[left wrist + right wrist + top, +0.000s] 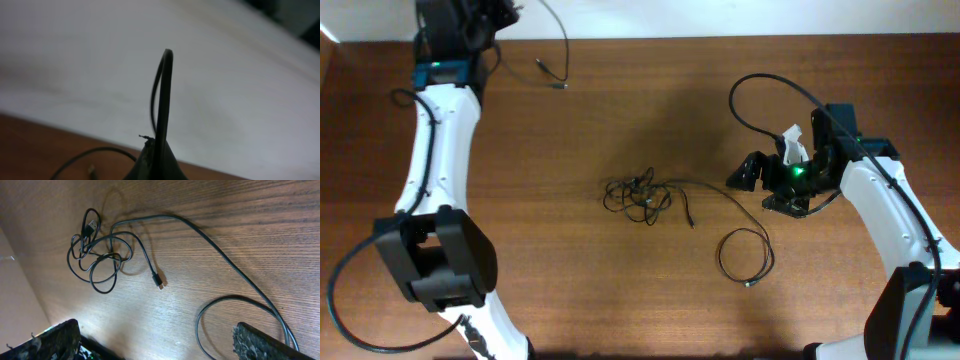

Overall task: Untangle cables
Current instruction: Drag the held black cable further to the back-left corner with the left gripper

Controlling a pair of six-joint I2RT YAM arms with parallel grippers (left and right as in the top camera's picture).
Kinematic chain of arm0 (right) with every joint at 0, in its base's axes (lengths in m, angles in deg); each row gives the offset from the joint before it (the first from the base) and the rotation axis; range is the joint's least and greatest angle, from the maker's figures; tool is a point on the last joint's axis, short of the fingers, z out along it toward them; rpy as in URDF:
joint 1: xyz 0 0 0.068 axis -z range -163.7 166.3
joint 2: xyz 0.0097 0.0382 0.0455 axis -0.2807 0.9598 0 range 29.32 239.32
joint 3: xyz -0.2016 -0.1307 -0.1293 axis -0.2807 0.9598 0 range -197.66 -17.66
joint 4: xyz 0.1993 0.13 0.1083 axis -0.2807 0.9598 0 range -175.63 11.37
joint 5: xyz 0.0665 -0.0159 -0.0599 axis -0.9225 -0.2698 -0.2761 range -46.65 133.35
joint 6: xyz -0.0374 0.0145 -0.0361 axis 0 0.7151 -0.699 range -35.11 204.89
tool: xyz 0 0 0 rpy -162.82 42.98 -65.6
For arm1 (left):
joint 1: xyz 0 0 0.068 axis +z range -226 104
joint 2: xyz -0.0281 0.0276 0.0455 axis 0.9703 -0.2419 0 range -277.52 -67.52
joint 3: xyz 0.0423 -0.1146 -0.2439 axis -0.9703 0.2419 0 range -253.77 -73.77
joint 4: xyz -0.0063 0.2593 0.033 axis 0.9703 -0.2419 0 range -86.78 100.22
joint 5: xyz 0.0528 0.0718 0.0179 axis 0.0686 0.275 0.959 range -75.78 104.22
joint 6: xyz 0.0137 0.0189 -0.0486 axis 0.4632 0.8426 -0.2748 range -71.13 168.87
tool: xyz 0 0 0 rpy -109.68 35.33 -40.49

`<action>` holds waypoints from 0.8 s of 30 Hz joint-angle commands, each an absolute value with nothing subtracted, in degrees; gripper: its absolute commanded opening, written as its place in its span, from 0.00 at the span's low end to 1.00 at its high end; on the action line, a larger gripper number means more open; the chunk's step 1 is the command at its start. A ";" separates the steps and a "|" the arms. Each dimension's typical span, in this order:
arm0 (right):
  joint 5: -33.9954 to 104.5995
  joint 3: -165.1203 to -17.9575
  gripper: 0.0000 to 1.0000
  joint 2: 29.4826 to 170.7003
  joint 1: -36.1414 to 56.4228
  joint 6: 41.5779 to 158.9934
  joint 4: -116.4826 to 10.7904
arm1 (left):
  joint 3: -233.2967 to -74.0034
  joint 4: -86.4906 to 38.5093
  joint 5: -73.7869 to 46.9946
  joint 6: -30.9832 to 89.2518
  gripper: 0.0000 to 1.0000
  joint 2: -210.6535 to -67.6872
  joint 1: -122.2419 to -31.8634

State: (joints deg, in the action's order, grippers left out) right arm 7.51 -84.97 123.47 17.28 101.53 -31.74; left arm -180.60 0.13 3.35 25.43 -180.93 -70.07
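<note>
One table [580,300] is shown with the cables [638,195] knotted at its middle. One long cord [235,275] trails out and curls beside the right gripper [765,188], whose jaws are spread wide and empty. That cord is best grasped at its curl and drawn slowly outward. A thin cord [162,100] is pinched in the fully closed left gripper [155,167], well apart from the knot.

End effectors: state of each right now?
Left end effector: closed on a thin black cable.
Right end effector: open, holding nothing.
</note>
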 commanded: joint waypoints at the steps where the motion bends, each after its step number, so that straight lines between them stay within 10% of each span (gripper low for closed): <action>1: 8.01 -85.17 0.98 123.66 16.95 101.16 -31.87 | -180.84 -1.34 4.18 25.36 0.00 -183.00 -65.20; 16: 7.99 -85.17 0.98 123.66 16.95 101.42 -31.15 | -180.84 6.34 4.22 35.86 0.01 -196.03 -48.93; 21: 7.99 -85.17 0.98 123.66 16.95 101.84 -31.72 | -180.84 6.23 5.03 38.43 0.99 -196.12 -43.38; 24: 7.99 -85.17 0.98 123.66 16.95 101.86 -32.05 | -180.84 3.34 5.03 38.24 0.99 -196.12 -40.76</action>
State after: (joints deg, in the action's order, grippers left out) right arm 7.51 -84.97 123.47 17.28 101.64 -31.85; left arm -180.60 5.22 4.55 35.94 -195.81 -43.05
